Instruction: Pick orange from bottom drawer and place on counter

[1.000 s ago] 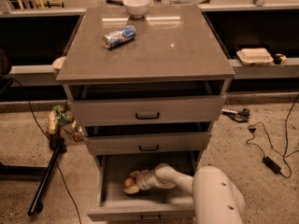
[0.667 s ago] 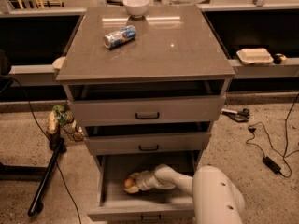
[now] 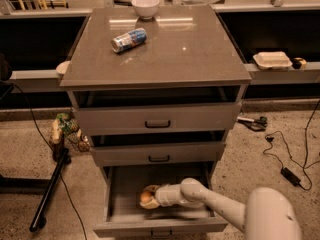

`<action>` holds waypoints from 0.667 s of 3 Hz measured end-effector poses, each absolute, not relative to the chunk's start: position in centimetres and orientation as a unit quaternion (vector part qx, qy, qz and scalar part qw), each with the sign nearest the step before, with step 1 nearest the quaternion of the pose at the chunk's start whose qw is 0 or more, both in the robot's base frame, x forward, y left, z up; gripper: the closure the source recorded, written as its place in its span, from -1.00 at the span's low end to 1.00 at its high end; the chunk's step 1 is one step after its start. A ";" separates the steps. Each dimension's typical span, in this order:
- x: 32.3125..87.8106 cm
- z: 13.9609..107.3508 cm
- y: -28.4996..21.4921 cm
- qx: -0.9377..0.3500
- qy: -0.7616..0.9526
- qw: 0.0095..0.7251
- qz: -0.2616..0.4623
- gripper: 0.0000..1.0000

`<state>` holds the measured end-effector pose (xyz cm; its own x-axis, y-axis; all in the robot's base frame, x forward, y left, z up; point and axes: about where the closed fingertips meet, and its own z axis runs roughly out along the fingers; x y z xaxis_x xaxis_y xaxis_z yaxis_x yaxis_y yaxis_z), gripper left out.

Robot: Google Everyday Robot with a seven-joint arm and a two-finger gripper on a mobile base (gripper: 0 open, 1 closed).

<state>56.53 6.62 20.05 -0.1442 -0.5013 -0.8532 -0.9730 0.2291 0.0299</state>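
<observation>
1. You see the drawer cabinet from above and in front. Its three grey drawers are all pulled out to some degree, and the bottom drawer is pulled out farthest toward the near edge of the scene.
2. The gripper lies inside the bottom drawer, left of centre and low over its floor. The white arm reaches into it from the near right.
3. The orange sits in the bottom drawer between the two tan fingers. One finger lies on its far side and one on its near side, and both are closed against it in a grip.
4. You cannot tell whether the orange rests on the drawer floor or is raised just above it.
5. The counter carries a soda can lying on its side toward the far left. A white bowl stands upright at the far edge. The two are near each other but apart.
6. The middle drawer and the top drawer stand slightly open above the gripper, each showing a dark gap behind its front.
7. To the right, a white clamshell container rests on the narrow ledge. Black cables trail over the speckled floor below it.
8. To the left, a black pole slants across the floor.
</observation>
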 end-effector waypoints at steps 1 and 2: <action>53.8 25.6 1.3 -0.536 0.653 0.421 0.331 1.00; 53.8 25.6 1.5 -0.536 0.652 0.421 0.331 1.00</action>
